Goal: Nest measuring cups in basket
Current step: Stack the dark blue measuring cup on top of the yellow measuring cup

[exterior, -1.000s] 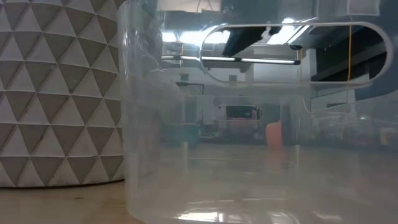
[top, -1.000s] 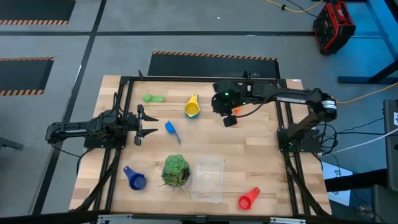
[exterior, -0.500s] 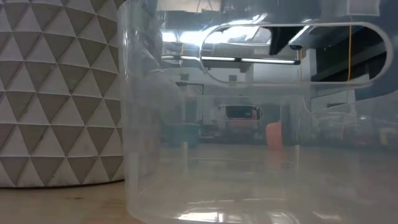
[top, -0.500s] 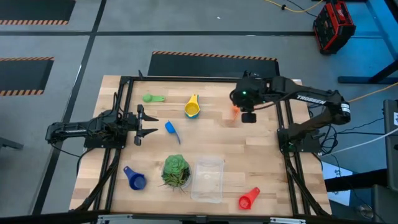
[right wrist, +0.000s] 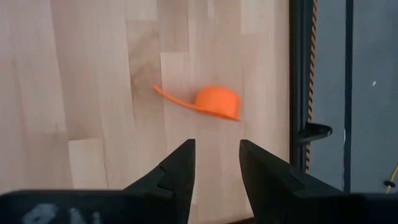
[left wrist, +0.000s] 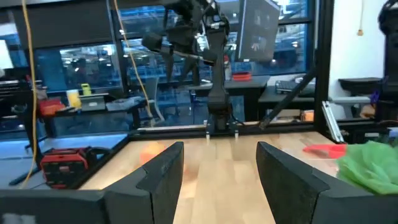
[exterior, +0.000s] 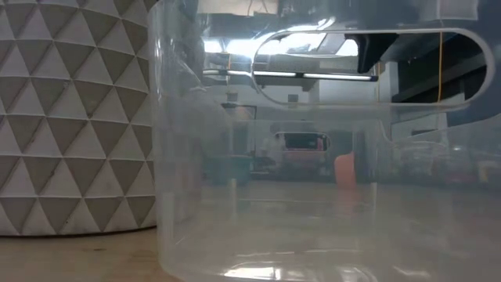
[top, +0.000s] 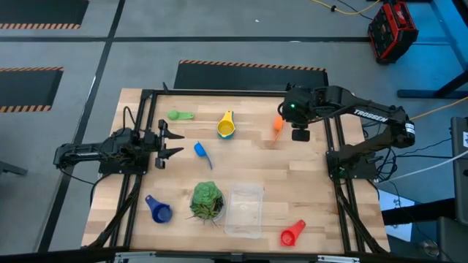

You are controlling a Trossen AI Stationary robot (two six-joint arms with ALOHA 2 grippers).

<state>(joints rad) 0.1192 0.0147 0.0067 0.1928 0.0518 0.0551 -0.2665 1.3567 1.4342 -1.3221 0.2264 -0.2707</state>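
Your right gripper, jaws spread and empty, hovers over the orange cup near the table's far right corner; left gripper waits spread at the left edge.

We see a wooden table standing on a grey floor marked with black mats edged in orange-and-black hazard stripes. A red-and-black case sits on the floor beyond it. In the left wrist view, large windows tinted blue, desks and a monitor fill the room behind.
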